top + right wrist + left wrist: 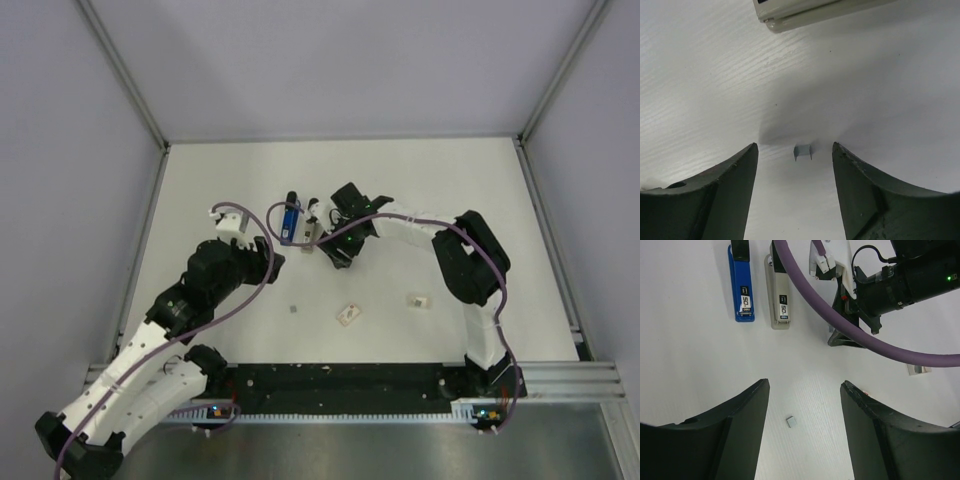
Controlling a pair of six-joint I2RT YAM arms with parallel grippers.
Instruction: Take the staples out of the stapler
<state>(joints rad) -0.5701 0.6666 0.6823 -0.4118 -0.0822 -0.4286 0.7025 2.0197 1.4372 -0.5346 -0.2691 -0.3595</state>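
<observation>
White counter (430, 200) is bounded on 3 sides by grey walls and aluminium frame rails. 2 staplers are laid side by side near the middle of the counter, parallel and close together without touching. As seen from the left wrist, the blue stapler (742, 285) is on the left and the whitish stapler (780, 295) is on its right.

Right tool (794, 145) is lowered to the counter just beside the whitish stapler. Its 2 fingers are held apart and nothing is gripped. The staples (802, 152) are located flat on the counter in the gap between those fingers, as 1 short silvery U-shaped strip. A clear margin is seen between the strip and each finger. The end of the whitish stapler is seen just beyond the strip in the right wrist view.

Left tool (805, 385) is held above the counter, nearer the arm bases than the 2 staplers, and is pointed toward them. Its fingers are spread wide and nothing is gripped. A small grey piece (791, 421) is seen on the counter in line with the gap between these fingers. Whether it is a staple fragment cannot be told.

2 small whitish boxes are placed on the near half of the counter, apart from each other: the first box (348, 315) near the centre line and the second box (418, 299) further right. A purple cable (840, 325) is routed across the left wrist view, in front of the right tool.
</observation>
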